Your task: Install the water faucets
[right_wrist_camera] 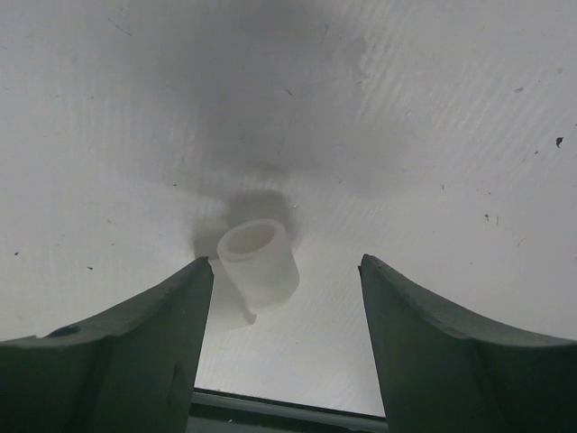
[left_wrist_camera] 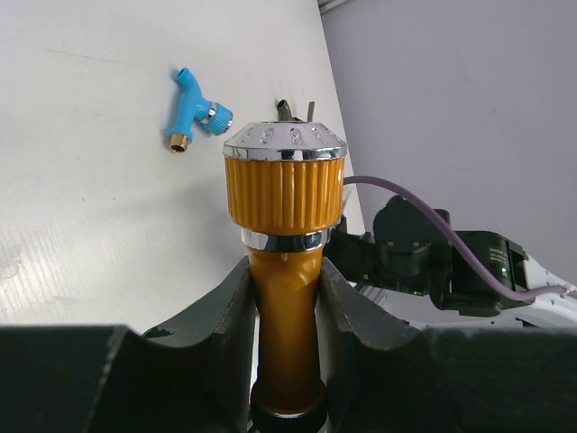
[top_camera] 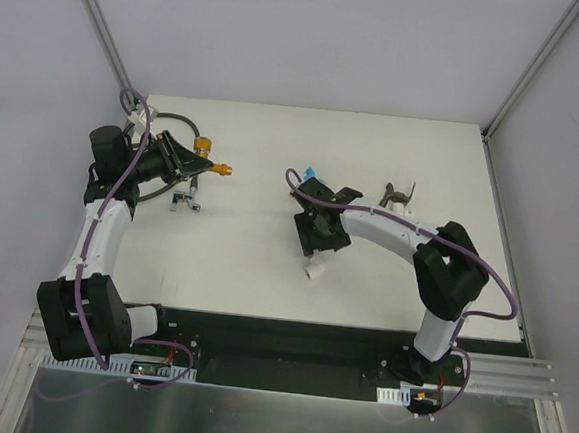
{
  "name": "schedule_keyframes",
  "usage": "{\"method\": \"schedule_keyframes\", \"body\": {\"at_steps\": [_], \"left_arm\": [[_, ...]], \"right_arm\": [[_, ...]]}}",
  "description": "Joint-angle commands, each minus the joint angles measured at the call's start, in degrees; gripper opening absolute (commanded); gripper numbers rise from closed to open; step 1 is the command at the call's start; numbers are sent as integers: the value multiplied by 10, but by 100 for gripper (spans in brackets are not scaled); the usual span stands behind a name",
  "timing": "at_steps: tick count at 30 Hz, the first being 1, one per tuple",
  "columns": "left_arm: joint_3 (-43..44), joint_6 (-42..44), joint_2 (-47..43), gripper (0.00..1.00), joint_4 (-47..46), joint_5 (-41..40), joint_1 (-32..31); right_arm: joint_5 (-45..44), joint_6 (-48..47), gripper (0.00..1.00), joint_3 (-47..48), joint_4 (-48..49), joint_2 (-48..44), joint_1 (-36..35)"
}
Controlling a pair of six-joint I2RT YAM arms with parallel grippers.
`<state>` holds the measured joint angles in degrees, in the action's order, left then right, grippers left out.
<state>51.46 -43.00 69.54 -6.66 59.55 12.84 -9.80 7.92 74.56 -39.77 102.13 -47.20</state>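
Two states: left end effector (left_wrist_camera: 284,268) tight on orange faucet (left_wrist_camera: 284,194), right end effector (right_wrist_camera: 284,263) splayed.

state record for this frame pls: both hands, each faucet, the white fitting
left hand: shut on shiny orange tap-shaped faucet, held off the table
right hand: open, fingers either side of small white plastic elbow fitting
fitting: lying on white table, not gripped
blue tap-shaped faucet: on table, free
dark grey-brown faucet: on table, free
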Motion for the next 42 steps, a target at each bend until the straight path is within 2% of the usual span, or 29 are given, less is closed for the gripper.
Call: {"method": "schedule_keyframes", "body": {"at_steps": [1,10,20,23,26,29,37,42], "left_arm": [[11,-7,-2,0,-27,17,4],[10,-9,-3,0,-27,17,3],[8,-10,0,0,-28,18,3],[9,-10,0,0,-29,18,3],[9,-11,1,0,-29,20,3],[8,-11,0,0,-30,19,3],[7,-15,2,0,-33,21,3],[7,-18,2,0,-35,22,3]], "right_arm": [[-9,-4,68,19,-12,17,4],[-37,46,65,-43,-10,-22,26],[-37,47,65,-87,11,-109,28],[-2,8,66,-99,42,-139,27],[67,-19,72,-106,64,-143,29],[118,-8,79,-118,82,-135,33],[142,97,83,-133,73,-96,39],[146,97,83,-144,81,-86,25]]}}
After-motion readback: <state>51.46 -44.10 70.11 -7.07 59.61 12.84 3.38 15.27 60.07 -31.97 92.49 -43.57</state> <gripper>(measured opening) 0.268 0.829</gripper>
